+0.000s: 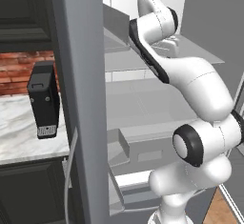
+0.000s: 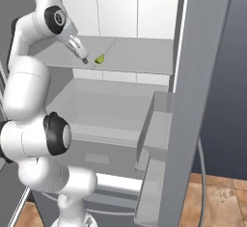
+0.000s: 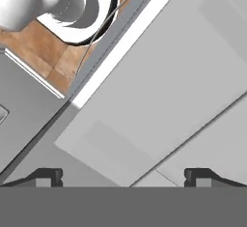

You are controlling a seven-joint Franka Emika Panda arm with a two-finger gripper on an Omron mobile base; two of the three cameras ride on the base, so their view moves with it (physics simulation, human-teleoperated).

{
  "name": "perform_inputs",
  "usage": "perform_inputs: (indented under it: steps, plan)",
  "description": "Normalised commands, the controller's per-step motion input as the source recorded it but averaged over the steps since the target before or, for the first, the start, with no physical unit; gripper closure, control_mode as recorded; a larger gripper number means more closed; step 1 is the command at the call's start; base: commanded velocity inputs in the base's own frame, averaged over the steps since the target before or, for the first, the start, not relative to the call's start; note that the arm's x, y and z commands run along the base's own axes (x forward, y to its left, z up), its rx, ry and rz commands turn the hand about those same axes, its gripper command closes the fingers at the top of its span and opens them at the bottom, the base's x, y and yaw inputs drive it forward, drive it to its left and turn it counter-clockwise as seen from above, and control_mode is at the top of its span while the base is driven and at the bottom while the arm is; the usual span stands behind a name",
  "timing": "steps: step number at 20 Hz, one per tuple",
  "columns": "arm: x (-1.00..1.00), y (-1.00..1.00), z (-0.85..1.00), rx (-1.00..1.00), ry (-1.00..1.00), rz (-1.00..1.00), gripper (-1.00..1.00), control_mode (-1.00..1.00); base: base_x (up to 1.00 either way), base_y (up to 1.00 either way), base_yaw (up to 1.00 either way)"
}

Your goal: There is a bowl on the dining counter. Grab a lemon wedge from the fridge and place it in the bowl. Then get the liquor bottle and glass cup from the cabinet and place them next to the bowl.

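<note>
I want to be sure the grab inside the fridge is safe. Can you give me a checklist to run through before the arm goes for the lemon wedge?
1. Fridge door open, shelves reachable: ok.
2. Lemon wedge in sight, lying on the upper shelf: ok.
3. Gripper open, nothing between its fingers: ok.
4. Gripper close to the wedge: ok, just beside it in the right base view.
5. Wedge centred between the fingers: cannot tell.
6. Shelf around the wedge free of other items: ok.
</note>
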Motion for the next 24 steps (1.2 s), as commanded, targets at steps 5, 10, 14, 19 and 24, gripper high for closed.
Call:
perform_inputs:
  steps: [5,10,14,19,24]
  plan:
    - [0.00,-0.05,-0.28,0.23,-0.18,-0.16,-1.00,-1.00,0.00,0.00,0.00]
    - [0.00,-0.27,-0.04,0.30,-0.26,0.00,-1.00,-1.00,0.00,0.00,0.00]
    - [0.00,-0.39,0.01,0.27,-0.15,0.00,-1.00,-1.00,0.00,0.00,0.00]
    - [0.20,-0.14,0.16,0.18,0.00,-0.09,-1.00,-1.00,0.00,0.00,0.00]
    - [0.27,0.00,0.29,0.12,0.08,-0.13,-1.00,-1.00,0.00,0.00,0.00]
